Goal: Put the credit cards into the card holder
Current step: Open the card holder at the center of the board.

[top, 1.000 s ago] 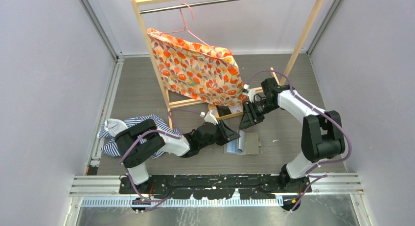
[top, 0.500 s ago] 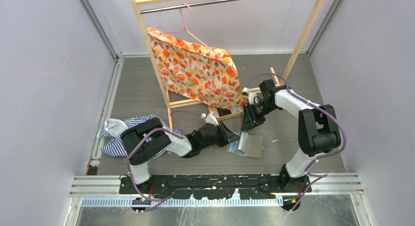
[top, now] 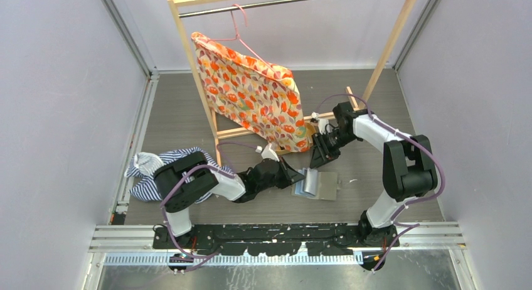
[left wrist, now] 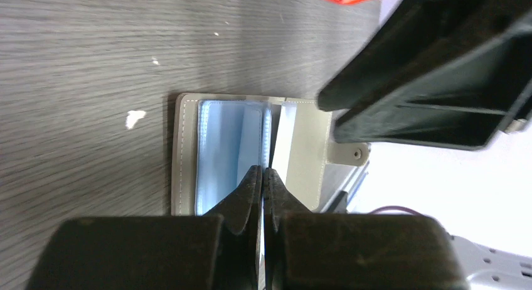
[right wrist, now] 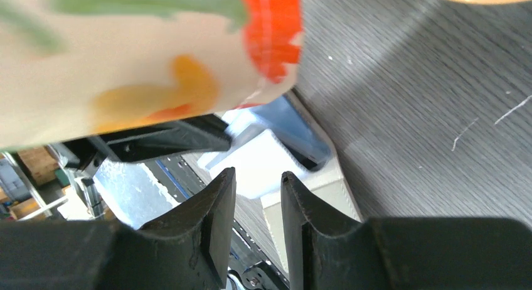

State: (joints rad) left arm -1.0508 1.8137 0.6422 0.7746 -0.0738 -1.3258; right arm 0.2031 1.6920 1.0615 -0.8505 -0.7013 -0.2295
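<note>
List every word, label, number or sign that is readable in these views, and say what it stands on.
No text can be read in any view.
Card holder: plain grey cover and clear bluish sleeves, no print visible.
Hanging cloth: floral pattern only, no words.

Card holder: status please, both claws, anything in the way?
Left claw shut on card holder sleeve. Right claw open, empty, near it. Floral cloth hangs close behind.
</note>
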